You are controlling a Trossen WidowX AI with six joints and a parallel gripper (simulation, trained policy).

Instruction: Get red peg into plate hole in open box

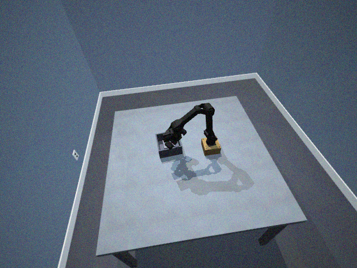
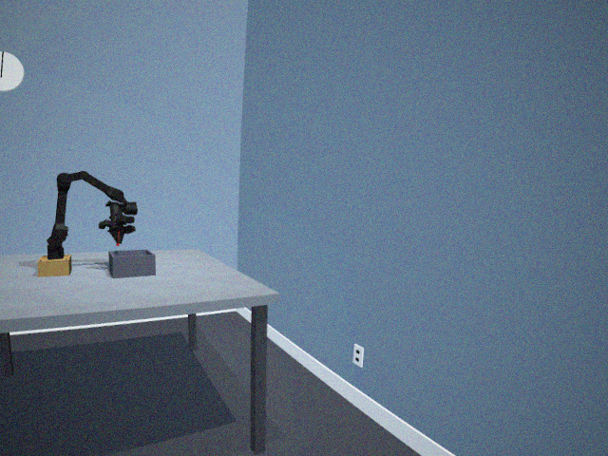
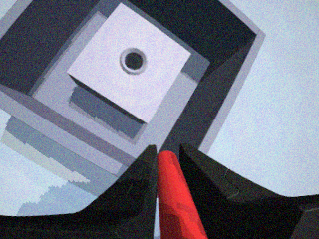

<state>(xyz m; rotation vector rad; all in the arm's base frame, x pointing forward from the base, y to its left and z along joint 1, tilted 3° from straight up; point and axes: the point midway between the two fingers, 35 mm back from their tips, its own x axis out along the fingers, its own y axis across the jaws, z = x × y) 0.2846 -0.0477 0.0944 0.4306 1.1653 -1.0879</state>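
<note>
"Where is the red peg (image 2: 117, 244) (image 3: 178, 199)?"

"It's in the pincer (image 1: 170, 144) (image 2: 118, 241) (image 3: 167, 151)! The two black fingers are clamped on it, one on each side."

"Is it lying down?"

"No, it looks about upright. In the side view, its low end pokes out just under the finger ends."

"Is it in the box (image 1: 171, 153) (image 2: 132, 265) (image 3: 219, 95)?"

"No, it's up higher than the box's top edge. It's close to one side of the box, but I can't tell if it's right over the edge."

"What's in the box?"

"A pale square plate (image 1: 164, 146) (image 3: 155, 75) with a round hole (image 3: 134, 61) in the middle. There's a ring around the hole. I see dark inside the hole, and the peg isn't in it. In the close-up, the peg's tip shows well apart from the hole."

"What does the box sit on?"

"The big gray counter (image 1: 201, 207) (image 2: 196, 289) (image 3: 289, 100). The box is open on top, and its walls are dark gray."

"And the black arm (image 1: 188, 116) (image 2: 98, 183)?"

"It stands on a yellow block (image 1: 211, 151) (image 2: 53, 268). It goes up, bends at the top, then reaches down to the box. The block and the box are apart, with counter between them."

"Anything on the wall?"

"A white plug plate (image 1: 75, 154) (image 2: 358, 355) with two dark spots, down low."
</note>
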